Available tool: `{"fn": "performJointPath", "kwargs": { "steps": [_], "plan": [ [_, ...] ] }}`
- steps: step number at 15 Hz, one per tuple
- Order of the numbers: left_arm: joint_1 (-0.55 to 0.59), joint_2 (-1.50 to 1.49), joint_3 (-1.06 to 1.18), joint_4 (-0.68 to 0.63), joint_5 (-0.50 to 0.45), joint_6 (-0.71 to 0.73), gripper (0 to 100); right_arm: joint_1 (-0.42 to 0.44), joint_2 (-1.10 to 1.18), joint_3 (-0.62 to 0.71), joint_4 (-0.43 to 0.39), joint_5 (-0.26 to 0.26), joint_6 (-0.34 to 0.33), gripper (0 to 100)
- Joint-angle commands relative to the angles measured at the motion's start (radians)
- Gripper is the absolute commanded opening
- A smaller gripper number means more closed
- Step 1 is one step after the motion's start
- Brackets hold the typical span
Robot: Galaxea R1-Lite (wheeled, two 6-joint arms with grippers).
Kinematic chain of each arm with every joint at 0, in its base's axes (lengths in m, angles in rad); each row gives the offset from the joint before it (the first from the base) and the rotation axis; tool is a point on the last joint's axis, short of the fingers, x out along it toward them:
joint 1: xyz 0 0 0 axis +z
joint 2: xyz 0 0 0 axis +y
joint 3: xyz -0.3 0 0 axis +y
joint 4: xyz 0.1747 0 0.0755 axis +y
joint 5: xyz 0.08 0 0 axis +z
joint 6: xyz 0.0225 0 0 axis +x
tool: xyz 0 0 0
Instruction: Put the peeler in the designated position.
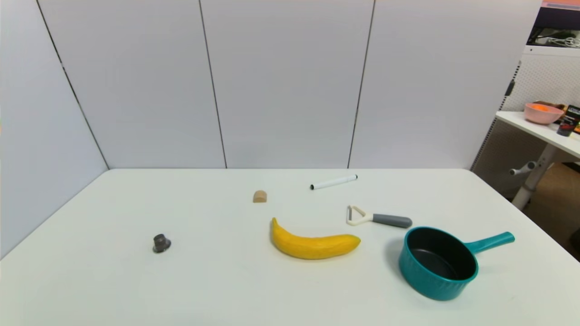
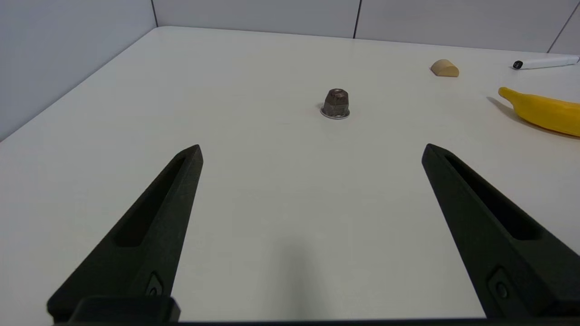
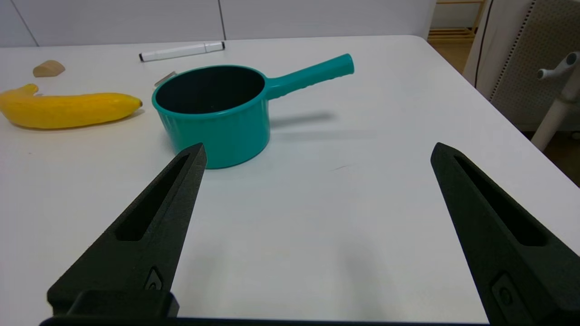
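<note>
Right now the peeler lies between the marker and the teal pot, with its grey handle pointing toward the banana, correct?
Not quite: the head view shows the peeler between the marker and the teal pot, but its grey handle points away from the banana; the forked head faces it.

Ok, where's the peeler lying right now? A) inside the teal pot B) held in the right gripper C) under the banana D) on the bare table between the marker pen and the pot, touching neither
D: the peeler lies flat on the table, nearer than the marker pen and just beyond the teal pot, apart from both; the right gripper is open and empty.
</note>
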Motion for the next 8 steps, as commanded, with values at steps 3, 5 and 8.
{"fn": "performJointPath", "kwargs": {
  "steps": [3, 5, 8],
  "plan": [
    [0.000, 0.003, 0.000, 0.000, 0.001, 0.000, 100, 0.000, 0.001, 0.002, 0.000, -0.001, -0.010, 100],
    [0.000, 0.003, 0.000, 0.000, 0.001, 0.000, 100, 0.000, 0.003, 0.002, 0.000, -0.001, 0.002, 100],
    [0.000, 0.003, 0.000, 0.000, 0.001, 0.000, 100, 0.000, 0.001, 0.002, 0.000, -0.001, 0.004, 100]
  ]
}}
